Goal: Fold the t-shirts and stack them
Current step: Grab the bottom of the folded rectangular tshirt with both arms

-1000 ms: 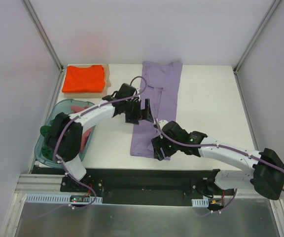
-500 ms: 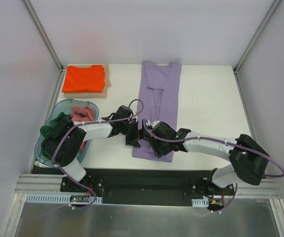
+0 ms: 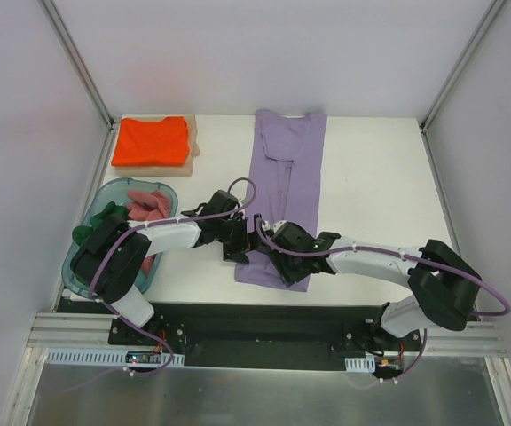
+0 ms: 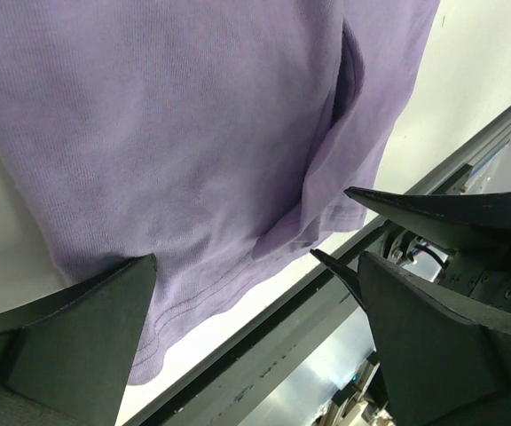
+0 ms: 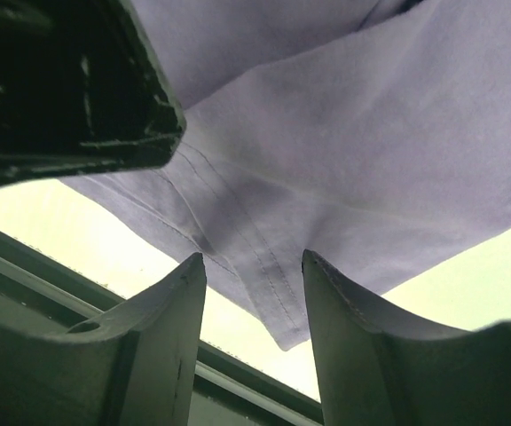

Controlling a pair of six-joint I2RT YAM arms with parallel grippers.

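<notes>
The lavender t-shirt (image 3: 291, 169) lies as a long folded strip down the middle of the table, its hem at the near edge. My left gripper (image 3: 238, 247) is open at the hem's left side; in the left wrist view (image 4: 247, 262) its fingers straddle the lavender cloth (image 4: 193, 115). My right gripper (image 3: 273, 259) is closing right beside it, with the hem corner (image 5: 282, 311) between its fingertips (image 5: 251, 257). The orange t-shirt (image 3: 149, 140) lies folded at the far left. The pink t-shirt (image 3: 145, 202) and the dark green one (image 3: 105, 217) lie crumpled in the tub.
The orange shirt rests on a flat tan board (image 3: 193, 138). The teal plastic tub (image 3: 76, 271) stands at the table's left edge. A black rail (image 3: 255, 315) runs along the near edge just below the hem. Bare white table shows right of the lavender shirt.
My left gripper has come down from the shirt's middle to its near hem. My right gripper has come down at the hem beside it. The hem's near edge has shifted slightly.
</notes>
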